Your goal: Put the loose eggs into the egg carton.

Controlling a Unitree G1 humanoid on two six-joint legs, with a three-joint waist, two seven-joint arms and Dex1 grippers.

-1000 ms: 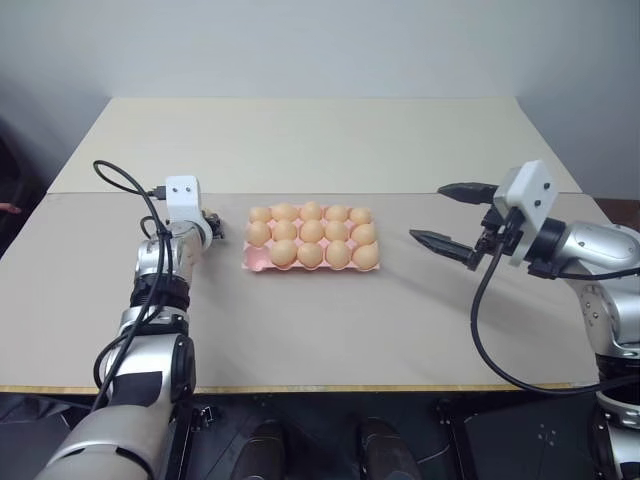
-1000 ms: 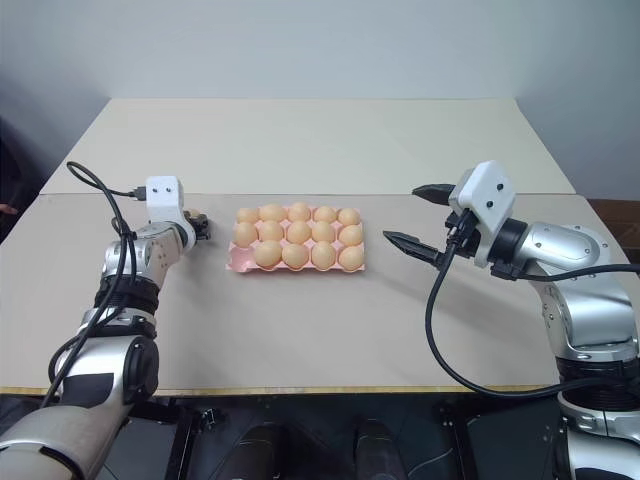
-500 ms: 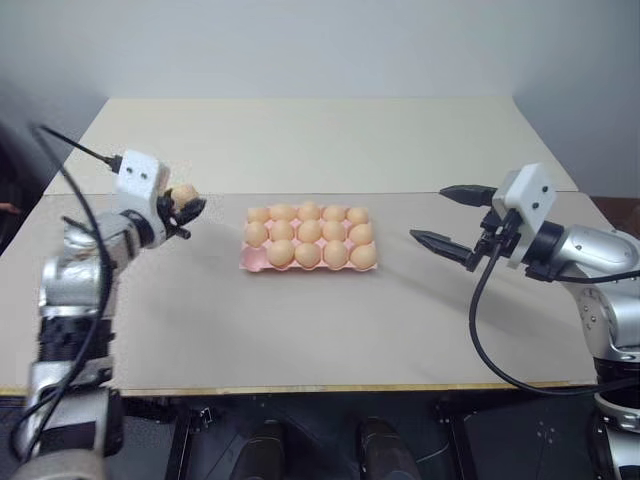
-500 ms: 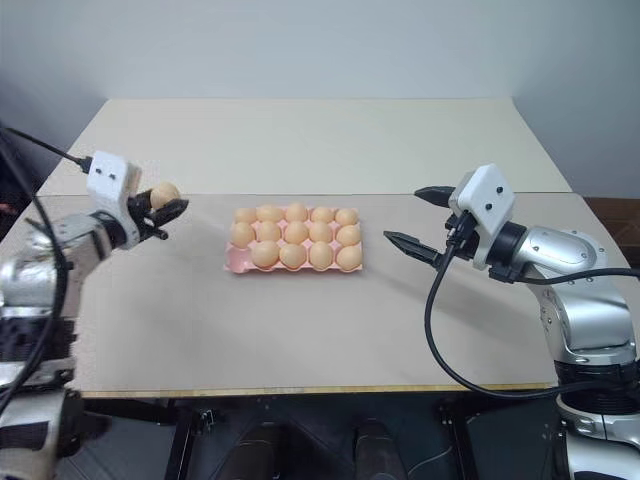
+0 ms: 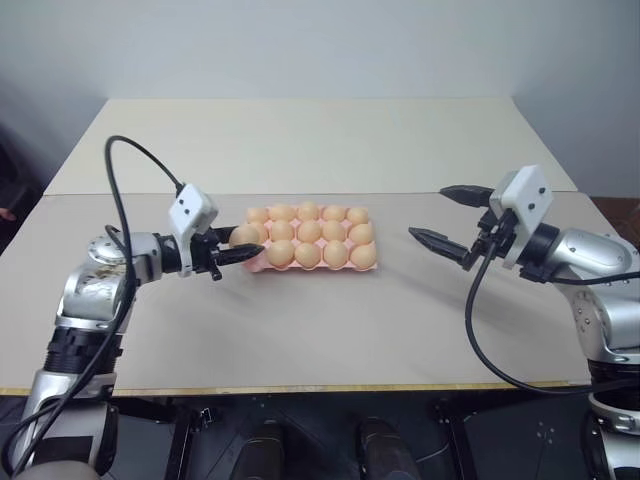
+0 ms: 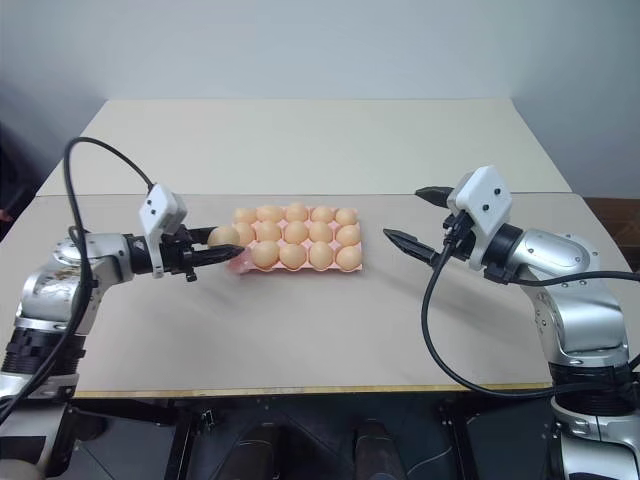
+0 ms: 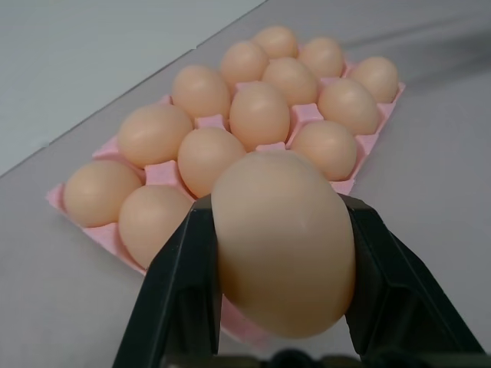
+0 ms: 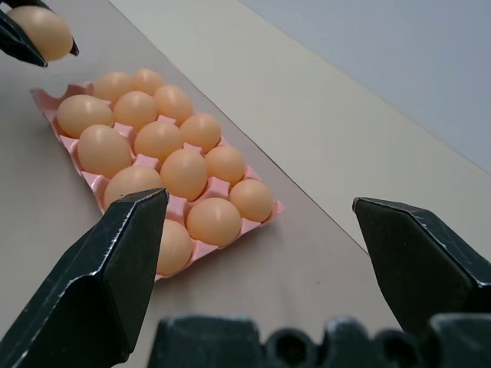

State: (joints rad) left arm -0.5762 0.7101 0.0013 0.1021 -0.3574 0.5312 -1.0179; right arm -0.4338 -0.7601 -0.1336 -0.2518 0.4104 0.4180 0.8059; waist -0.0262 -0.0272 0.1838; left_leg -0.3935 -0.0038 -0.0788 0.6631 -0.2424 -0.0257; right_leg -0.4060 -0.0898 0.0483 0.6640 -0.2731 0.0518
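I see eggs (image 7: 261,115) smooth, matt tan shells, faint sheen. Egg carton (image 7: 307,115) pink, looks like moulded pulp, matt, slightly rough. Surface (image 5: 320,330) matt beige, smooth, pale wood-look front edge. Left fingers (image 7: 180,284) black, matt hard plastic. Right fingers (image 8: 115,268) black, fine-grained matt. My arm shells glossy silver.

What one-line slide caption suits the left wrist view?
Left gripper shut on an egg, held just short of the pink egg carton of eggs.
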